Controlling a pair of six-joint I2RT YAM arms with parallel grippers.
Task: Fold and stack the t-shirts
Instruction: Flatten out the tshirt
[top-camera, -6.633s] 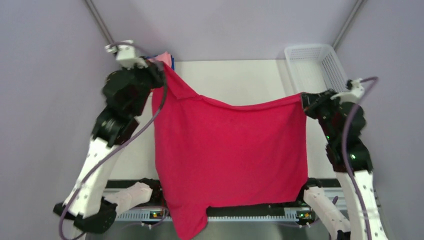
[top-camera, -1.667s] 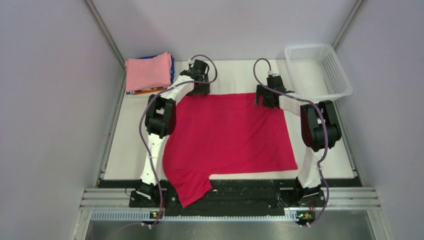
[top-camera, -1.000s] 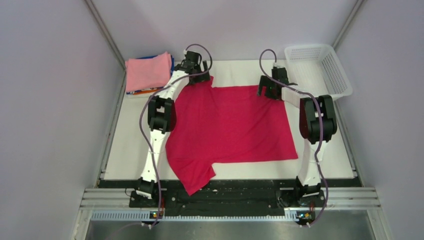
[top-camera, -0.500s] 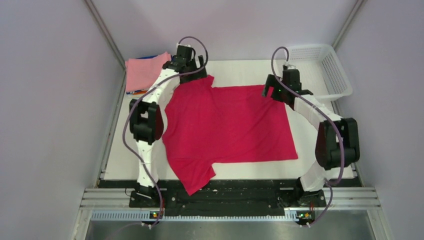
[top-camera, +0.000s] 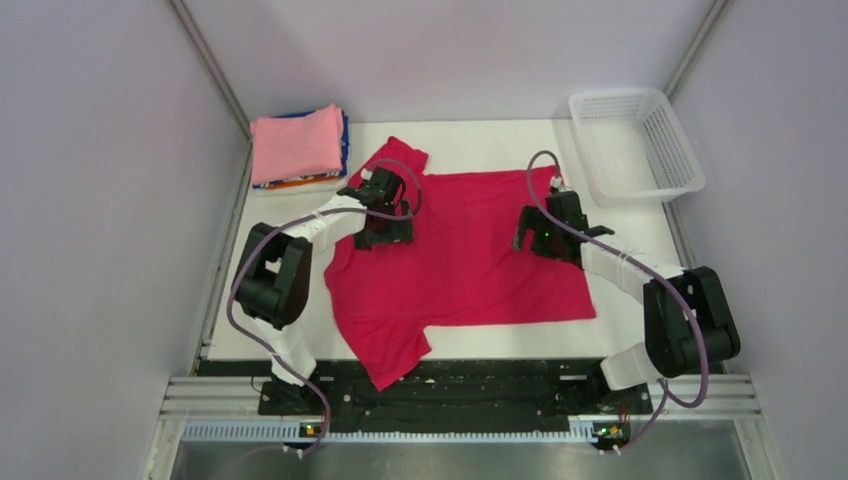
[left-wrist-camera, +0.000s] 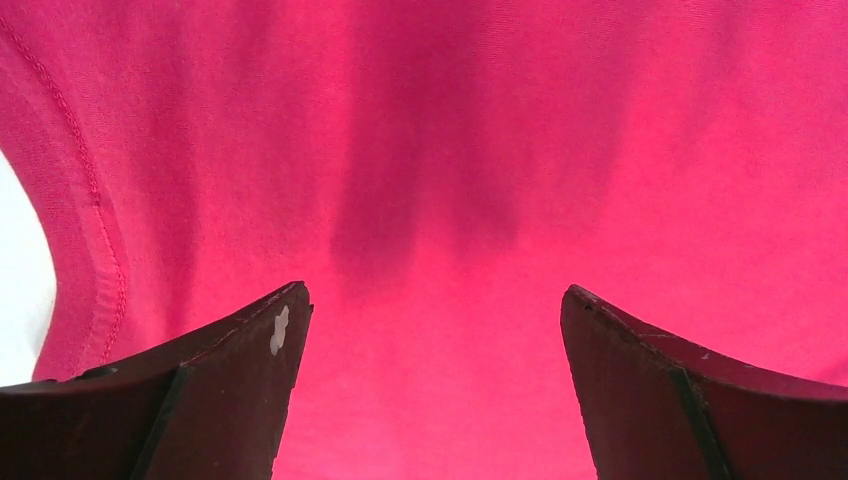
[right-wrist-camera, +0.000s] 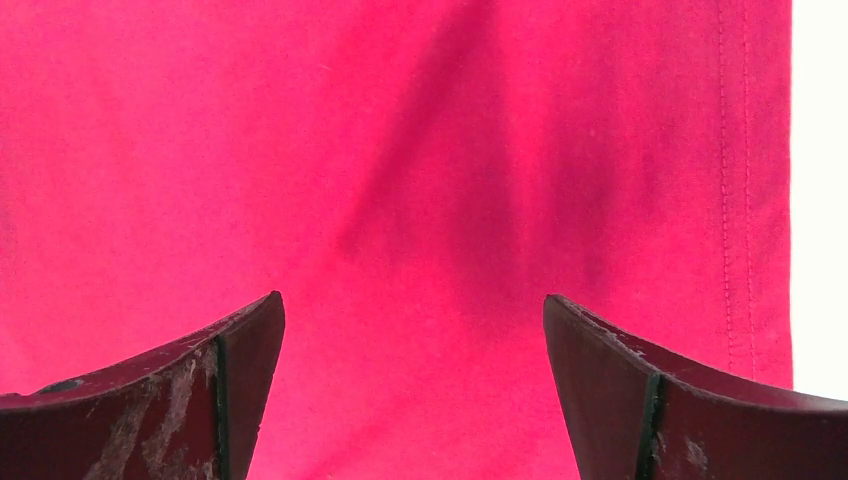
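Nearly flat on the white desk (top-camera: 480, 140), the crimson t-shirt (top-camera: 470, 260) is seen spread out, one sleeve draped past the near edge. The left gripper (left-wrist-camera: 430, 300) and right gripper (right-wrist-camera: 412, 300) are held wide apart and empty just above its cloth. Beyond its far-left sleeve, folded t-shirts (top-camera: 297, 148) are stacked, light pink uppermost.

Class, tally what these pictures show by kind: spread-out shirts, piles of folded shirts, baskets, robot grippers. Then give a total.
Crimson-red cloth t-shirt, spread flat: 1
Pile of folded cloth shirts, pink on top: 1
White plastic mesh basket: 1
Two-finger grippers, left gripper and right gripper: 2
Total: 5
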